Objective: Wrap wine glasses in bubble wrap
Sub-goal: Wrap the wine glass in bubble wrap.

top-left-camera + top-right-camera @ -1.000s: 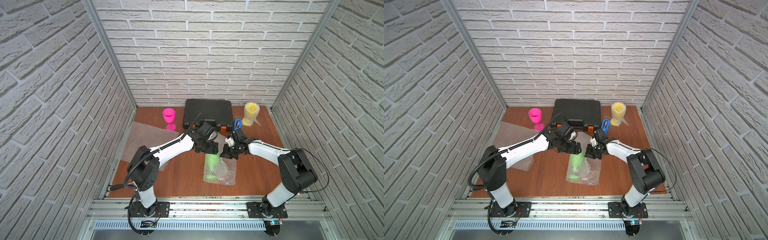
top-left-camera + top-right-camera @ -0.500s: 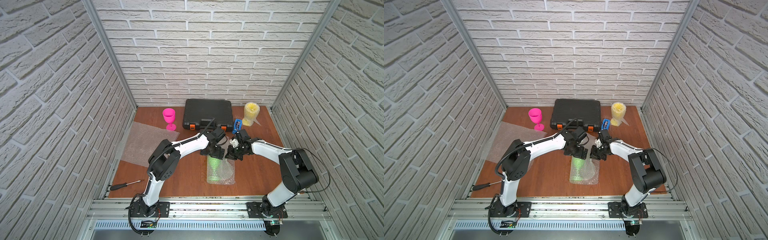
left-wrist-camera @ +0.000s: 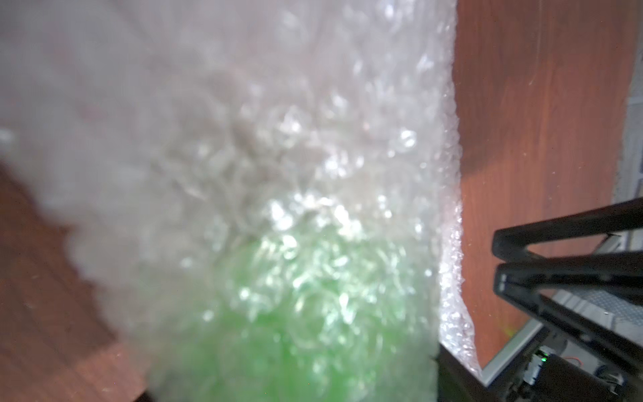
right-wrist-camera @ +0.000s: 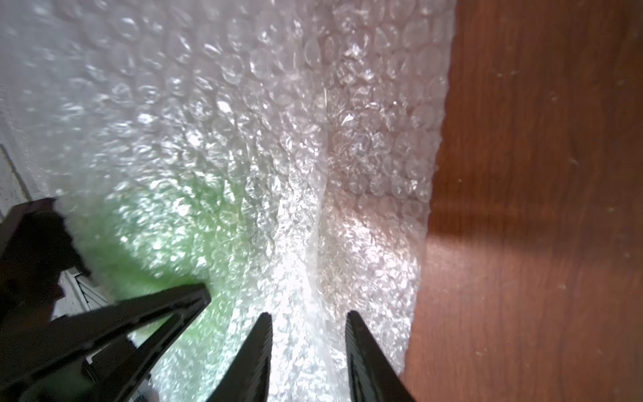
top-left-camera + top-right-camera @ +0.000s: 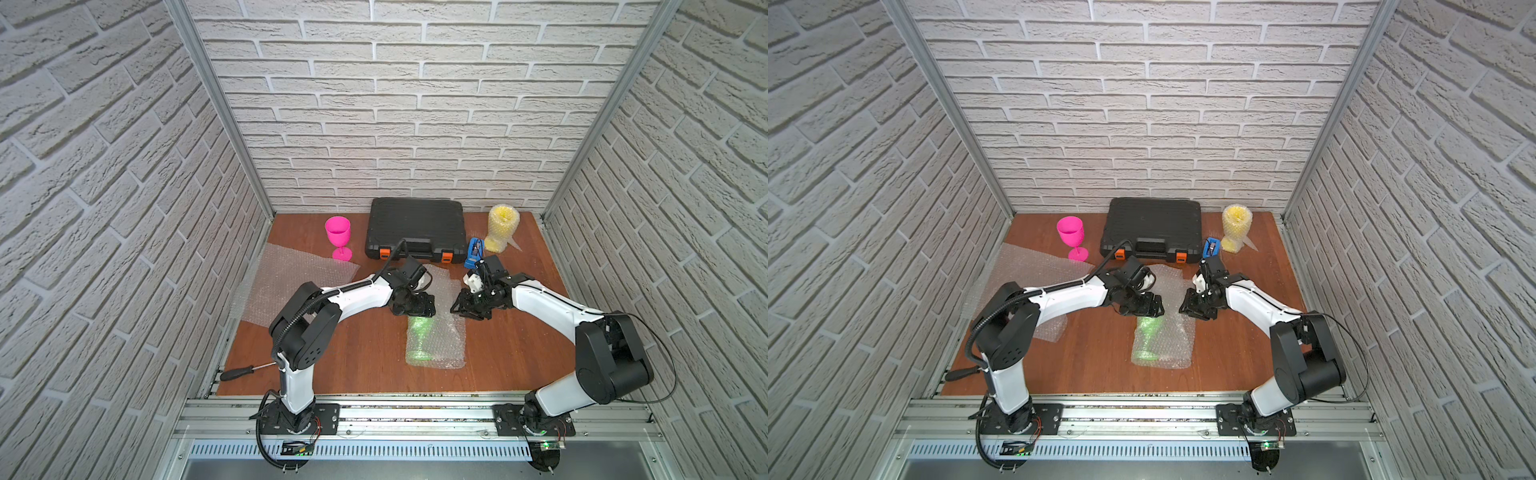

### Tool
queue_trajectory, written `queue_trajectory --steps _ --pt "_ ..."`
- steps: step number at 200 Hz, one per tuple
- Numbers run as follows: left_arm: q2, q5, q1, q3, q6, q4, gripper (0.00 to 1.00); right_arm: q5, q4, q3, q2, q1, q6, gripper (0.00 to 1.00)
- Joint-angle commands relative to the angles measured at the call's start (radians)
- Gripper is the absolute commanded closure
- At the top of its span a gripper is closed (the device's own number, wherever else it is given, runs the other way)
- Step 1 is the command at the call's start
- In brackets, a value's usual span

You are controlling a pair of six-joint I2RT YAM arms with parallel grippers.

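Both top views look steeply down from high above the front rail [image 5: 415, 412], taking in the whole counter [image 5: 365, 370] and the brick walls [image 5: 415, 124] around it. Each wrist camera hangs very close over the bubble wrap [image 4: 243, 87] covering the lime green goblet [image 3: 278, 348], their shared patch.

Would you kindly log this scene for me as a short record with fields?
green goblet: lying down, covered by wrap
yellow goblet: upright, wrapped, back right
pink goblet: upright, bare, back left
spare sheet: flat, left side
left claw: at green goblet's bowl, grip unclear
right claw: open, over the wrap
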Motion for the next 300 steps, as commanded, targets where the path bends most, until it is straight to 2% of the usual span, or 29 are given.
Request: queue_trajectory --steps 1,61,109,151,180,194,211,227,257,300 --pt "-0.052 0.106 0.042 -0.098 -0.025 0.168 0.17 -0.054 -0.036 0.017 -0.002 0.045 -0.004 0.64" --pt "-0.163 0.314 0.182 -0.372 -0.085 0.514 0.19 -0.062 -0.007 0.057 0.144 0.26 0.079 0.8" --pt "-0.202 0.422 0.275 -0.575 -0.201 0.84 0.19 -0.096 0.05 0.086 0.21 0.404 0.169 0.82" --pt "-0.166 0.476 0.326 -0.677 -0.316 1.095 0.21 -0.176 0.173 0.062 0.237 0.488 0.263 0.82" --pt "-0.164 0.456 0.322 -0.663 -0.283 1.023 0.23 -0.207 0.241 0.026 0.254 0.506 0.307 0.83" --pt "-0.186 0.422 0.315 -0.637 -0.215 0.89 0.24 -0.188 0.22 0.011 0.241 0.504 0.302 0.82" --pt "-0.212 0.361 0.298 -0.584 -0.097 0.679 0.24 -0.168 0.181 0.002 0.207 0.494 0.284 0.78" --pt "-0.219 0.338 0.286 -0.552 -0.033 0.571 0.24 -0.133 0.12 0.003 0.16 0.472 0.262 0.73" --pt "-0.213 0.342 0.281 -0.53 -0.006 0.524 0.24 -0.021 0.001 0.023 0.098 0.398 0.213 0.69" --pt "-0.215 0.352 0.272 -0.508 0.001 0.509 0.24 0.02 0.036 0.11 0.155 0.278 0.192 0.79"
